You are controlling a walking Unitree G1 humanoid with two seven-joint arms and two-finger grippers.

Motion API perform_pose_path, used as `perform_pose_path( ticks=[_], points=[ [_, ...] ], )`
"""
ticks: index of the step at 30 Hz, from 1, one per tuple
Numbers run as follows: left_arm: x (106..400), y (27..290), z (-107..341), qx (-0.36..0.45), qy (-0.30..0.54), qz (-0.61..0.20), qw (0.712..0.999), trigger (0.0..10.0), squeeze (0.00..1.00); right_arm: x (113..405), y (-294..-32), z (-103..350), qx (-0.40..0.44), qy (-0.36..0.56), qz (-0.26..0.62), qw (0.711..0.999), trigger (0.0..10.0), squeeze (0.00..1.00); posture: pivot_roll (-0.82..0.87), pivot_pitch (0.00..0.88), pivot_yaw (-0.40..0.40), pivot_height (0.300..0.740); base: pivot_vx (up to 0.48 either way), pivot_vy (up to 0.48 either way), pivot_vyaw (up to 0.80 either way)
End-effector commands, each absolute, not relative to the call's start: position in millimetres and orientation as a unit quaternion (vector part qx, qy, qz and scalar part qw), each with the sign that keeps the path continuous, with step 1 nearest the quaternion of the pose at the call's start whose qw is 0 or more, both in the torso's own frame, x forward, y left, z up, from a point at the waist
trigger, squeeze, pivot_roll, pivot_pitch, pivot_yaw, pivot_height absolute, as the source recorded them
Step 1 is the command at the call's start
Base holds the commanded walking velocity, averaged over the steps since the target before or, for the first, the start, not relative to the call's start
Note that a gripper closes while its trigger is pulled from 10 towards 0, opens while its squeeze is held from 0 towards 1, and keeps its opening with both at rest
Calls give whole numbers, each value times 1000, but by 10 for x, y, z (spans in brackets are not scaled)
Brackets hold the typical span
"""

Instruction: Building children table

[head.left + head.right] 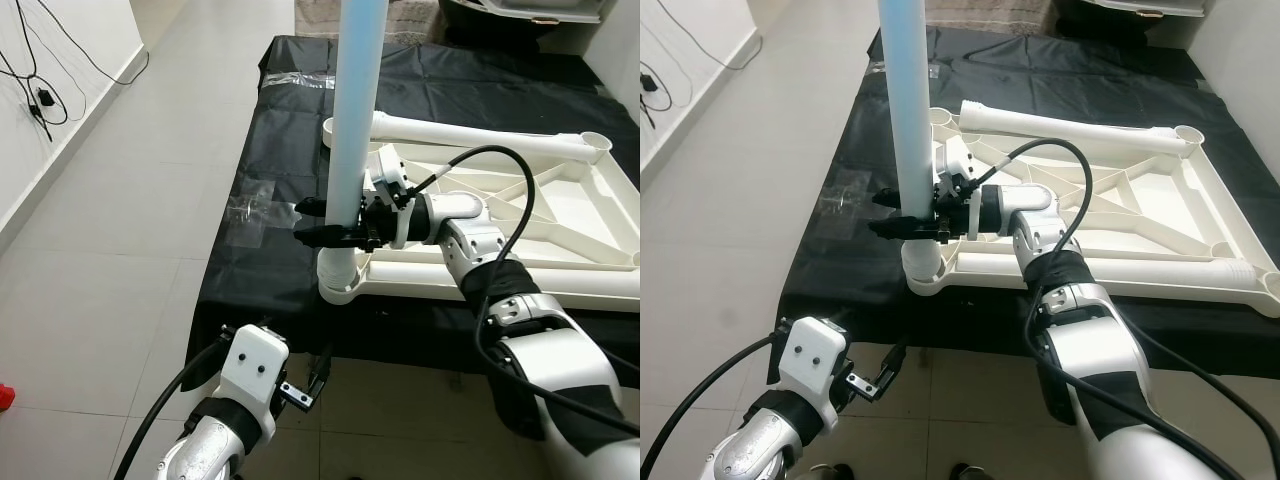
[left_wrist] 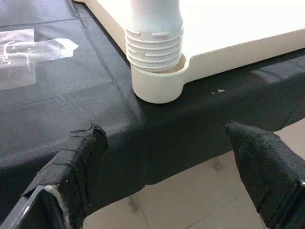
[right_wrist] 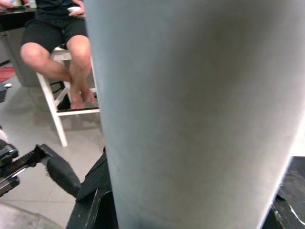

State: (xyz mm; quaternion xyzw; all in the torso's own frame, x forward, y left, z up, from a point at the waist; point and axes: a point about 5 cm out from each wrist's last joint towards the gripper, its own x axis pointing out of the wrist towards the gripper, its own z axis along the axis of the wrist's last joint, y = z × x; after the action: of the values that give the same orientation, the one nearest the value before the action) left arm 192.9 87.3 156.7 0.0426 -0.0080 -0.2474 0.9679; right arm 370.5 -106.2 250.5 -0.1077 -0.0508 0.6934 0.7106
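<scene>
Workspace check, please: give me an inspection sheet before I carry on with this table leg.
Surface: black cloth over a low platform, on a tiled floor.
Job's things: white table top lying upside down; pale blue leg standing upright in the near corner socket, threads still showing.
Clutter: clear plastic wrap on the cloth.
Grippers: right claw closed around the leg just above the socket; left claw open, low, at the cloth's front edge.
Cables: black cable looping over the right arm; wall cables at left.
Surroundings: seated person on a white stool.

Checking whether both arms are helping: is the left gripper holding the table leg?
No. The left gripper is open just in front of the table edge, apart from the upright leg that the right gripper clamps.
</scene>
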Motion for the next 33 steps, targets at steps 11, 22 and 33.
perform_pose_path(
  ticks=[11, 22, 33],
  points=[
    [1894, 873, 1564, 51, -4, -252, 966, 10000, 0, 3668, -1229, 2221, -90, 29, 701, 707, 0, 0, 100, 237, -58, 740, 0, 0, 0],
    [1880, 878, 1563, 53, -3, -253, 966, 10000, 0, 3672, -1251, 2202, -103, 30, 695, 711, 0, 0, 104, 237, -56, 740, 0, 0, 0],
    [1875, 890, 1569, 56, -3, -254, 966, 10000, 0, 3642, -1124, 2082, -70, -2, 684, 726, 0, 0, 114, 246, -51, 740, 0, 0, 0]
  ],
)
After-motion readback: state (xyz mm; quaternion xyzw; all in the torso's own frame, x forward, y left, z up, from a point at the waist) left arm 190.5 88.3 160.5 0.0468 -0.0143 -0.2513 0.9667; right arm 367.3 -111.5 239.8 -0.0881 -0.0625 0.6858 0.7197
